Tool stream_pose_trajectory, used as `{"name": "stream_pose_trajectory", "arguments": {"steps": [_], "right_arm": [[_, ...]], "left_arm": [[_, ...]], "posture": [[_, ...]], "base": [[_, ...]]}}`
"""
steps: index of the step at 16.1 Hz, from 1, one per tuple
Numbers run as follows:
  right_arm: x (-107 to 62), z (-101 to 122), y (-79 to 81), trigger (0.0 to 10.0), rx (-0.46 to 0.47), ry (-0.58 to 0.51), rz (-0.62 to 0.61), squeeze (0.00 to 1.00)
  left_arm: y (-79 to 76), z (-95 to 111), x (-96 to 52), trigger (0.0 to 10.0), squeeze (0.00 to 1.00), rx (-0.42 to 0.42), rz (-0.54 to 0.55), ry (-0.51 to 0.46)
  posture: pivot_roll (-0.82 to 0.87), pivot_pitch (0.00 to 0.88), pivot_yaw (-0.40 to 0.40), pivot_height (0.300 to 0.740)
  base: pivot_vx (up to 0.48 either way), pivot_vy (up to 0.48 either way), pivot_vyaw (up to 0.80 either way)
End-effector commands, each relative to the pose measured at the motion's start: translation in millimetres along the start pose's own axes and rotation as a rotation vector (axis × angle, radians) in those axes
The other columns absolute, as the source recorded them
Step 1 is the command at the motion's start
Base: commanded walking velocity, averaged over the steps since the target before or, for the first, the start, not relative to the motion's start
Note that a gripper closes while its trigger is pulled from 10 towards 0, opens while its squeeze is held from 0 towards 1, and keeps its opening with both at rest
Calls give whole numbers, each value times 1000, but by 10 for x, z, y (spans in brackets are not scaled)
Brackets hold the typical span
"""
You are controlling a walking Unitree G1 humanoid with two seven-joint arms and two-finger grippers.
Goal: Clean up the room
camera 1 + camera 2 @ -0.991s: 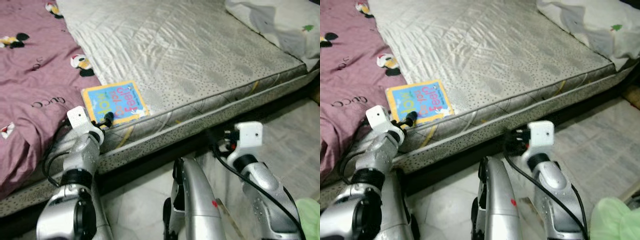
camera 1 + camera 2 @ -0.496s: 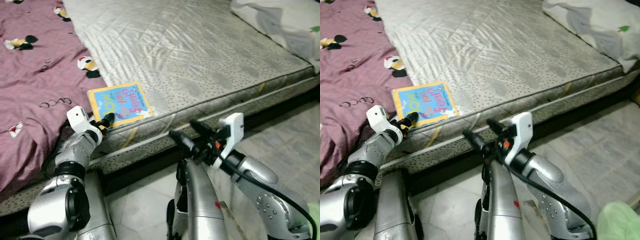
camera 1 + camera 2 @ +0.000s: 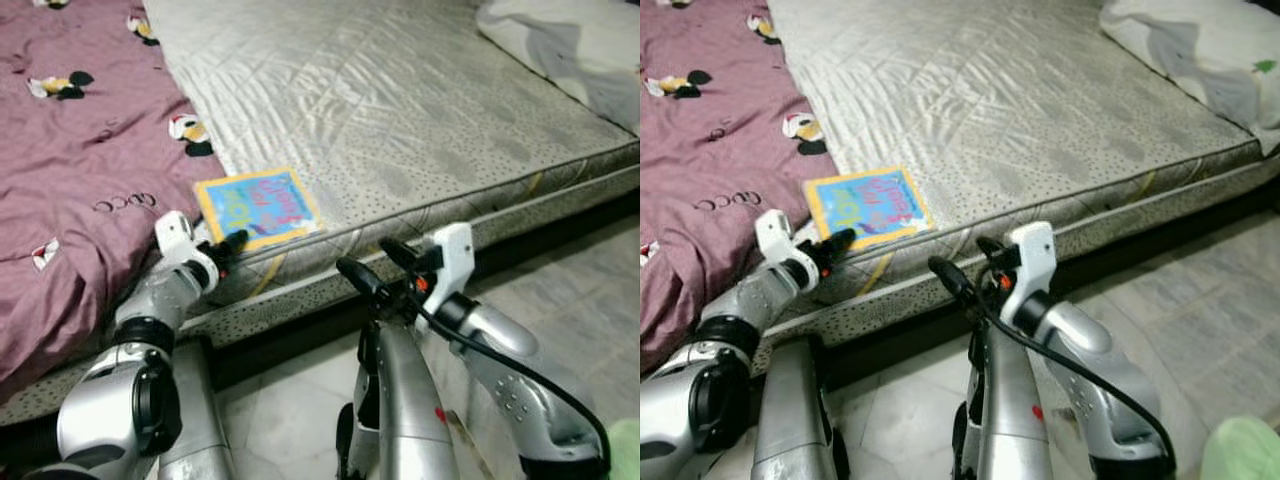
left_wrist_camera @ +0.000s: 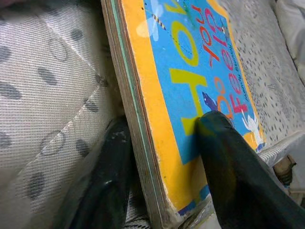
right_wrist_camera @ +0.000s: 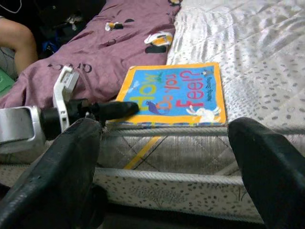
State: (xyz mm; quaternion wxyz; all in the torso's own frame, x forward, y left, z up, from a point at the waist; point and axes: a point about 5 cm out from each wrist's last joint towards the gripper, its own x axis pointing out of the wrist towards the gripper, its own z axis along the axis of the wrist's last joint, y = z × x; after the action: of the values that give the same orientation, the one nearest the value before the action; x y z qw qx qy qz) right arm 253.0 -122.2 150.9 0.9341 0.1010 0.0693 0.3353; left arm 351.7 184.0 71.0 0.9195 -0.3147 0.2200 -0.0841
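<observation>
Swinging in from the floor side, the right gripper point(image 3: 375, 262) now hangs spread wide just short of the mattress edge, aimed at the book. Left gripper point(image 4: 162, 157) is already there, its fingers straddling the near corner of the blue-and-yellow board book point(image 3: 258, 207), one on the cover, one beside the spine, not yet clamped. It lies at the front edge of the grey quilted mattress point(image 3: 400, 110), beside the mauve cartoon-print blanket point(image 3: 70, 160). Looks stiff, light, glossy: pinch the edge. Title reads "How Do You Feel?".
</observation>
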Motion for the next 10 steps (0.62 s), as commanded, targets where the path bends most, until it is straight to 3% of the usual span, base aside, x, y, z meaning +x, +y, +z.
{"name": "stream_pose_trajectory", "arguments": {"steps": [1, 6, 10], "right_arm": [[28, 7, -34, 10000, -19, -5, -17, 0], [66, 12, -61, 10000, -37, -23, -36, 0], [72, -12, 12, 10000, -19, -18, 39, 0]], "left_arm": [[-28, -65, 17, 0, 0, 0, -17, 50], [-10, -33, 8, 0, 0, 2, -21, 45], [-16, -16, 12, 0, 0, 14, -24, 40]], "posture": [[-111, 2, -63, 452], [-111, 0, -56, 452], [-112, 0, -54, 452]], "base": [[0, 0, 0], [0, 0, 0], [0, 0, 0]]}}
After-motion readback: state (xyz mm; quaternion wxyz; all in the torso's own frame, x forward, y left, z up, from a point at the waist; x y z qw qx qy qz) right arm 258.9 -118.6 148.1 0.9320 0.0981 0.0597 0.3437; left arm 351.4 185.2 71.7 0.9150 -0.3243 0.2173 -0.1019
